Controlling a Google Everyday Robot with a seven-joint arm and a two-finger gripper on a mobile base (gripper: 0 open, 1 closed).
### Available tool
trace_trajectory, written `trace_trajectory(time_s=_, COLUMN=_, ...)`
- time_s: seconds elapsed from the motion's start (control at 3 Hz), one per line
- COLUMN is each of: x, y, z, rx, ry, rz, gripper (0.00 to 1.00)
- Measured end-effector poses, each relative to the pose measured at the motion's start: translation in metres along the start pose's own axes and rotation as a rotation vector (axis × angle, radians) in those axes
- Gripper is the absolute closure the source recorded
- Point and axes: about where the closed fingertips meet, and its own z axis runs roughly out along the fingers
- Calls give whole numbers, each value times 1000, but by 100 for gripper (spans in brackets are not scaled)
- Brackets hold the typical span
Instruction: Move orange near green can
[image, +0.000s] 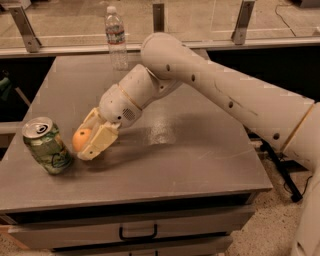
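Note:
The orange (81, 139) is a small round orange fruit sitting between my gripper's cream fingers (98, 141). My gripper (86, 140) is opening around it, low over the table's left front part. The green can (46, 146) stands tilted on the table just left of the orange, with a small gap between them. It is pale green with swirl graphics and a silver top. My white arm reaches in from the right.
A clear plastic water bottle (116, 37) stands upright at the table's back edge. The grey table (190, 160) has a drawer with a black handle (137, 232) below its front edge. A metal rail runs behind the table.

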Motion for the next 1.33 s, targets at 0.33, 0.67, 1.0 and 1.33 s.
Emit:
trace_trajectory(time_s=0.33, x=-3, y=0, z=4, rx=-9, ry=-3, rz=-2, gripper=7)
trace_trajectory(time_s=0.67, x=-4, y=-2, z=0, rx=6, ry=1, rz=-4, gripper=0)
trace_trajectory(time_s=1.0, x=-6, y=-9, z=-25, rx=82, ry=31, rz=-12, gripper=0)
trace_trajectory(time_s=1.33, x=-5, y=-23, z=-106, rx=302, ry=119, rz=-3, gripper=0)
